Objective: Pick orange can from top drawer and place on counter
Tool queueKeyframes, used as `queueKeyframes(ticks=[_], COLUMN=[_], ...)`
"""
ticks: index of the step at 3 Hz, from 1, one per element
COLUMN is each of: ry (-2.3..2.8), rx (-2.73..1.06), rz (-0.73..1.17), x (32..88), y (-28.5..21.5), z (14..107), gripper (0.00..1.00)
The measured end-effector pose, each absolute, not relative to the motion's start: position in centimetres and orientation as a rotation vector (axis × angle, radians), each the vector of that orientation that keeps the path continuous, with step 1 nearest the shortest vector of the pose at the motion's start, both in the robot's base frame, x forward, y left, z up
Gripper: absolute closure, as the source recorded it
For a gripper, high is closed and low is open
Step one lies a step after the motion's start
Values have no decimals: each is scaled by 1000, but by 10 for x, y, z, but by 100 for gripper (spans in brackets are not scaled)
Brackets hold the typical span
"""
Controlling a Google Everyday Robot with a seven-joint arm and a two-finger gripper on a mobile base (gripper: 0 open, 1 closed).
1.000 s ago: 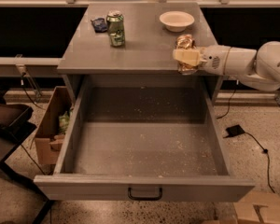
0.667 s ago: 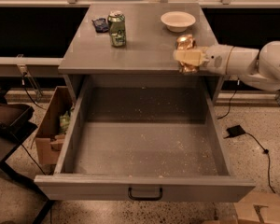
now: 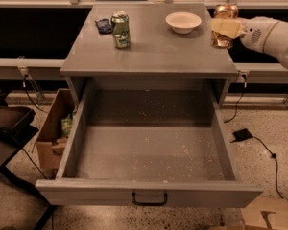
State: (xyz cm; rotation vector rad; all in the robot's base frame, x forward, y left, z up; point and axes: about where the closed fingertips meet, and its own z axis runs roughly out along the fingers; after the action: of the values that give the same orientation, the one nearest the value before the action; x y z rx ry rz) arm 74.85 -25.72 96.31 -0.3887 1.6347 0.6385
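Up and back went the orange can (image 3: 220, 41) — the gripper (image 3: 224, 28) held it tight by the right edge of the counter (image 3: 149, 56), nearly ready to put down.

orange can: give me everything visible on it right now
The orange can is a shiny orange-brown metal can. It is held upright in the air by the right edge of the counter, to the right of the white bowl and apart from it. The gripper, reaching in from the right, is shut on it, with one pale finger crossing its middle. Its base is clear of the counter.
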Motion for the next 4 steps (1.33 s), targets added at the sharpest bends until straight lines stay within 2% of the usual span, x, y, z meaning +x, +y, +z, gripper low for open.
queueKeyframes(ticks=[2,4], ry=[1514,1338], rx=[-220,-357], rz=[599,575], x=[757,757], y=[-286,-216], z=[921,954], gripper=[100,100])
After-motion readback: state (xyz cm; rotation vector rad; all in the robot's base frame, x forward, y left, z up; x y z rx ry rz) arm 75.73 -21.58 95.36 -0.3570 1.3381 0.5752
